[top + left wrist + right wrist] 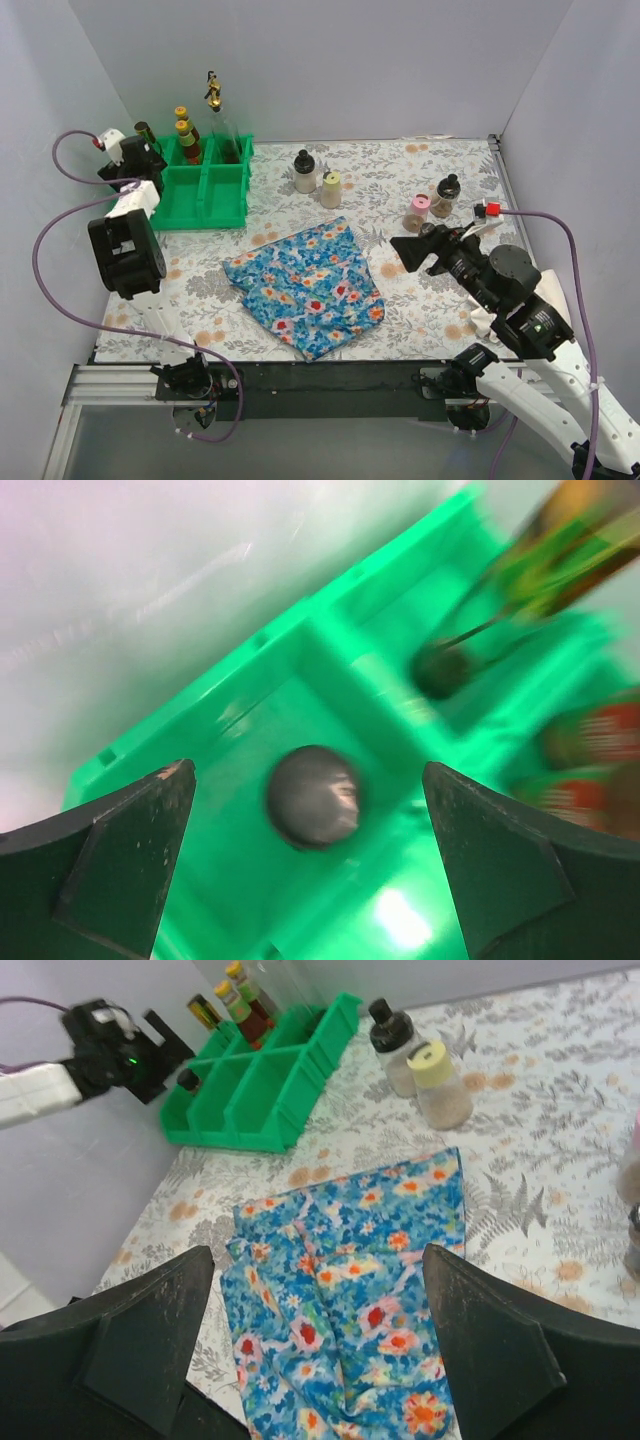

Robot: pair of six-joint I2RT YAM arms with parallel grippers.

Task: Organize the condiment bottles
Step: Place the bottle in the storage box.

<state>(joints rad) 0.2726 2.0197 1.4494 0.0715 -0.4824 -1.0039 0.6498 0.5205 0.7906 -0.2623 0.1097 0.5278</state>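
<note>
Five condiment bottles [331, 190] stand loose behind the cloth and to its back right, others in the tray [222, 205]; left gripper [305, 780] and right gripper [318, 1260] gape empty.

No readable text, red bottle labels [590, 735] too blurred, no brands or numbers legible

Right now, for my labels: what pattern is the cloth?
The cloth is blue with red, orange and white flowers; clearest in the right wrist view.
</note>
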